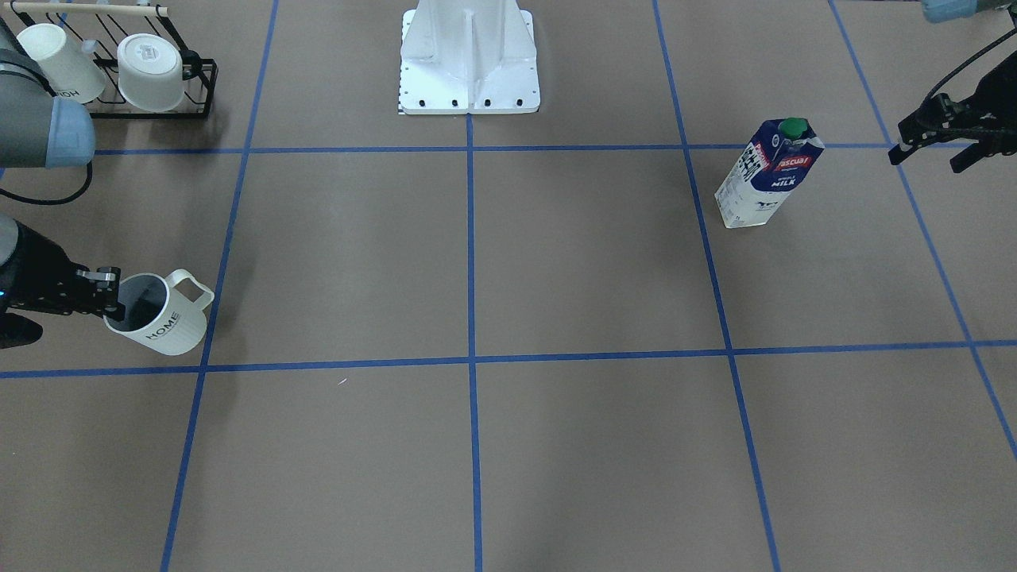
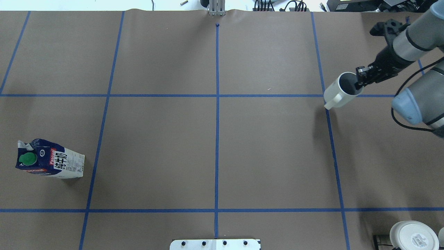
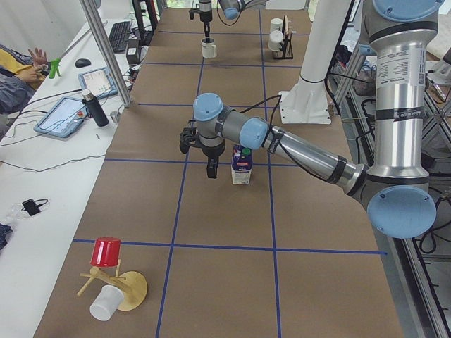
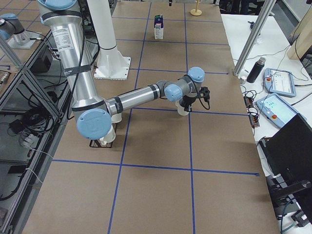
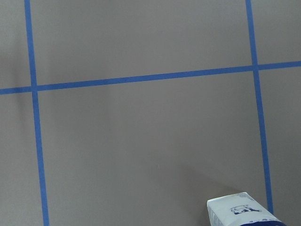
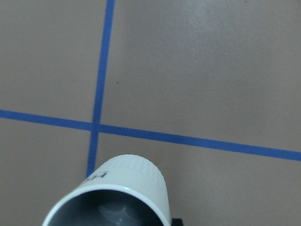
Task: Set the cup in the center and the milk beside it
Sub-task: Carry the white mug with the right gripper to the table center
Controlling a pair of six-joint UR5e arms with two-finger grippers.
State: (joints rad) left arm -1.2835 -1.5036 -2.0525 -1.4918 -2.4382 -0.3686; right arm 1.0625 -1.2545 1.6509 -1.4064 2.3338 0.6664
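The cup [image 1: 159,315] is a white mug with "HOME" lettering. It hangs tilted in my right gripper [image 1: 111,300], which is shut on its rim, one finger inside. In the overhead view the cup [image 2: 341,93] is far right of the center crossing [image 2: 217,95], above a tape line, with its shadow apart from it. The right wrist view shows its rim [image 6: 117,193] below a tape crossing. The milk [image 1: 767,173] stands upright at the far left in the overhead view [image 2: 50,163]. My left gripper [image 1: 928,151] is open and empty, beside the carton and apart from it.
A black rack [image 1: 119,75] holds two white mugs, one with a sticker on its base [image 1: 151,70]. The white robot base [image 1: 469,59] stands on the middle tape line. A red cup on a wooden stand [image 3: 113,278] sits at the table's left end.
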